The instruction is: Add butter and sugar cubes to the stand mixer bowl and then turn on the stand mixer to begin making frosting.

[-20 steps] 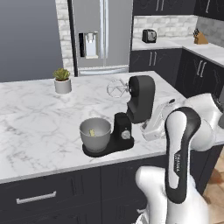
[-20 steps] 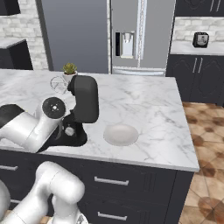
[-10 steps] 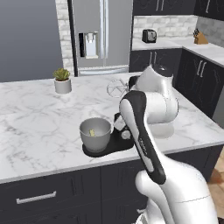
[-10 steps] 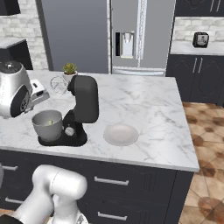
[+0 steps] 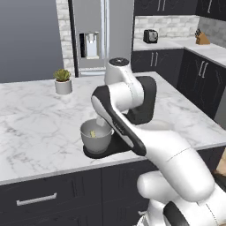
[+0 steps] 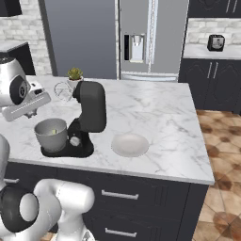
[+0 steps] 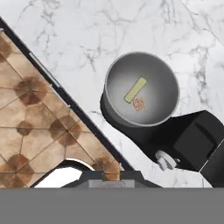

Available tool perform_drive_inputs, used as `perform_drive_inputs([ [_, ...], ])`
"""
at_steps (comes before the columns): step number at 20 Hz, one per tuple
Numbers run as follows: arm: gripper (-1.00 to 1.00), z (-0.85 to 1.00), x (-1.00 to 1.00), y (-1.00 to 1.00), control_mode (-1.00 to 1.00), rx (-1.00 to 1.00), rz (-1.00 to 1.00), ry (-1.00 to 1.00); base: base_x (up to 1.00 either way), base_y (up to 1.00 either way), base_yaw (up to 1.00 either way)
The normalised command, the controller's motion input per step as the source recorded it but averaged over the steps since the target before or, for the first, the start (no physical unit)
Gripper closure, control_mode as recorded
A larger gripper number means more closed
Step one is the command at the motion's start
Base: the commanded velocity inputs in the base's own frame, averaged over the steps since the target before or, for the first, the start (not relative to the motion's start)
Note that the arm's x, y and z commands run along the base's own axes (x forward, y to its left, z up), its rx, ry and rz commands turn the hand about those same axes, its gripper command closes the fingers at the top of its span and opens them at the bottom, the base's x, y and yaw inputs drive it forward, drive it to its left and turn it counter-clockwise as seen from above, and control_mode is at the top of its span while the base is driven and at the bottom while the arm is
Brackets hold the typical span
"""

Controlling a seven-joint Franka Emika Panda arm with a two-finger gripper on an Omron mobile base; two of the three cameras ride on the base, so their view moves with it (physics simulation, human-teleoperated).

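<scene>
Hovering nearly shut on a second sugar cube, the gripper looks down on the bowl holding butter and sugar cube; just beyond sits the mixer knob, small, stiff, best pinched sideways.

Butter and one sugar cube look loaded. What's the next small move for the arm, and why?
Probably bring the claw down toward the knob on the mixer side to switch it on. The hand view shows the butter and sugar cube already lying inside the bowl, so only the held cube and the switch look left.
</scene>
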Motion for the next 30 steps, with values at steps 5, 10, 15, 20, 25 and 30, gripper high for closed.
perform_drive_inputs([
  [5,1.00,-0.59,0.52,0.11,-1.00,-0.12,-0.04,0.09,0.00,0.00,0.00],
  [10,1.00,-0.51,0.51,0.15,-1.00,-0.07,-0.03,0.07,0.00,0.00,0.00],
  [15,1.00,-0.40,0.46,0.12,-1.00,-0.05,-0.03,0.05,0.00,0.00,0.00],
  [20,1.00,-0.43,0.36,0.03,-1.00,-0.03,-0.02,0.01,0.00,0.00,0.00],
  [25,1.00,-0.50,0.29,0.00,-1.00,0.00,-0.01,0.00,0.00,0.00,0.00],
  [30,1.00,-0.51,0.22,0.00,-1.00,0.00,-0.01,0.00,0.00,0.00,0.00],
])
